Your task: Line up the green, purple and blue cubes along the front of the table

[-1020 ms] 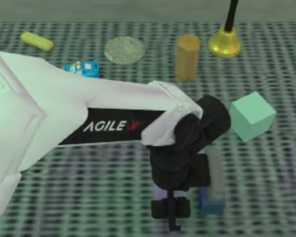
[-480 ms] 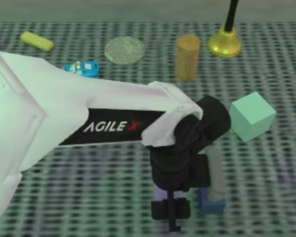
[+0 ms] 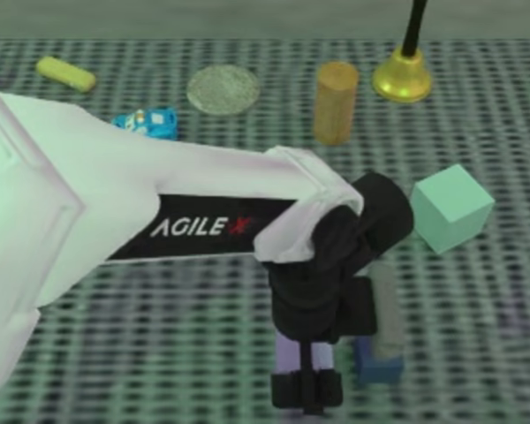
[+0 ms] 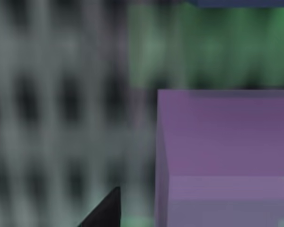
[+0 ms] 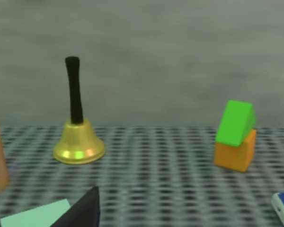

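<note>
Four cubes, one of each colour. Left gripper at the front edge of the table, over the purple cube; finger spread: cannot tell. Blue cube just to its right. Green cube farther back right, open mesh around it. Right arm out of top view
</note>
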`<state>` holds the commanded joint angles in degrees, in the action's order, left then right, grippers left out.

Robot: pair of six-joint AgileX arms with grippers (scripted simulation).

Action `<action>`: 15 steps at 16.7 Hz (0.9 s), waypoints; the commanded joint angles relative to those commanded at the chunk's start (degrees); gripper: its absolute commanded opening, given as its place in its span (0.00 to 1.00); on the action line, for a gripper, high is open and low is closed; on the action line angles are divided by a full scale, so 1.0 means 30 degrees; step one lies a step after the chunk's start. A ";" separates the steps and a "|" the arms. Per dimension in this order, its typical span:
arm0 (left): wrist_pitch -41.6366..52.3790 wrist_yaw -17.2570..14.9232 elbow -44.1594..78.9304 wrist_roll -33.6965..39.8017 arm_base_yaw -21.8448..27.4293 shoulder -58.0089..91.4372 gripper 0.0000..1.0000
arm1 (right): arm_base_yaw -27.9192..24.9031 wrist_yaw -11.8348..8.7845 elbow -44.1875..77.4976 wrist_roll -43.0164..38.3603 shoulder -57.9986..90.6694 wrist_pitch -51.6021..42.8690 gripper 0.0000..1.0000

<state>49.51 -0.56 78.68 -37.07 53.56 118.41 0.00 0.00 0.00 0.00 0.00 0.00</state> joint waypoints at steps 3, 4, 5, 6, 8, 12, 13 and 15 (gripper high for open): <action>0.0000 0.0000 0.0000 0.0000 0.0000 0.0000 1.00 | 0.0000 0.0000 0.0000 0.0000 0.0000 0.0000 1.00; 0.0000 0.0000 0.0000 0.0000 0.0000 0.0000 1.00 | 0.0000 0.0000 0.0000 0.0000 0.0000 0.0000 1.00; 0.0000 0.0000 0.0000 0.0000 0.0000 0.0000 1.00 | 0.0000 0.0000 0.0000 0.0000 0.0000 0.0000 1.00; 0.0000 0.0000 0.0000 0.0000 0.0000 0.0000 1.00 | 0.0000 0.0000 0.0000 0.0000 0.0000 0.0000 1.00; 0.0068 0.0000 0.0060 -0.0003 -0.0032 -0.0036 1.00 | 0.0000 0.0000 0.0000 0.0000 0.0000 0.0000 1.00; 0.2051 -0.0039 0.1410 -0.0020 -0.0152 -0.0718 1.00 | 0.0000 0.0000 0.0000 0.0000 0.0000 0.0000 1.00; 0.2805 -0.0035 0.1853 -0.0008 -0.0215 -0.0961 1.00 | 0.0000 0.0000 0.0000 0.0000 0.0000 0.0000 1.00; 0.4130 -0.0007 0.2632 0.0016 -0.0336 -0.1415 1.00 | 0.0000 0.0000 0.0000 0.0000 0.0000 0.0000 1.00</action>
<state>61.90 -0.58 86.57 -37.02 52.56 114.17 0.00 0.00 0.00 0.00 0.00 0.00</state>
